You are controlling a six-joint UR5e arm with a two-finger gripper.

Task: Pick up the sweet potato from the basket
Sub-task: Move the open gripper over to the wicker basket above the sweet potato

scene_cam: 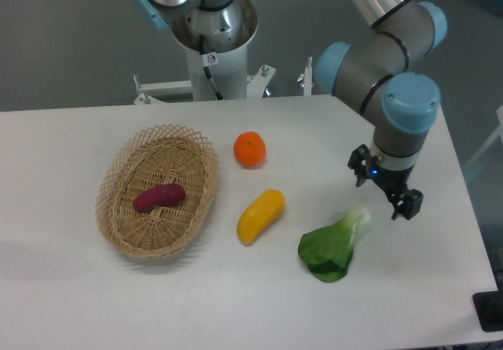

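Right of frame, end effector [386, 186] hangs open and empty; sweet potato [159, 197] lies in basket [118, 177] at left, ungrasped.

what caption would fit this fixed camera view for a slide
UR5e gripper hovers open above the bok choy, far from the sweet potato lying in the wicker basket.

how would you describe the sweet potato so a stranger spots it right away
Find the wicker basket on the table's left side. The sweet potato lies inside it, alone: a small reddish-purple oblong, smaller and darker than the yellow vegetable outside the basket.
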